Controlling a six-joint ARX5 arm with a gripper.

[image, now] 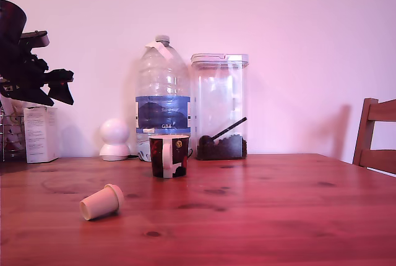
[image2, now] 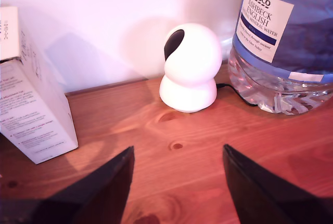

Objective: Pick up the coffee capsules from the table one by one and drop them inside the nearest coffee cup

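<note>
The coffee capsule (image: 101, 201) lies on its side on the table (image: 260, 210), well below the raised, empty gripper (image2: 177, 182), whose jaws are spread apart, left of the coffee cup (image: 169, 155) in the exterior view.

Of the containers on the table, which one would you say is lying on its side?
The cream coffee capsule, nearest the camera in the exterior view. The coffee cup, water bottle and clear canister behind it all stand upright.
</note>
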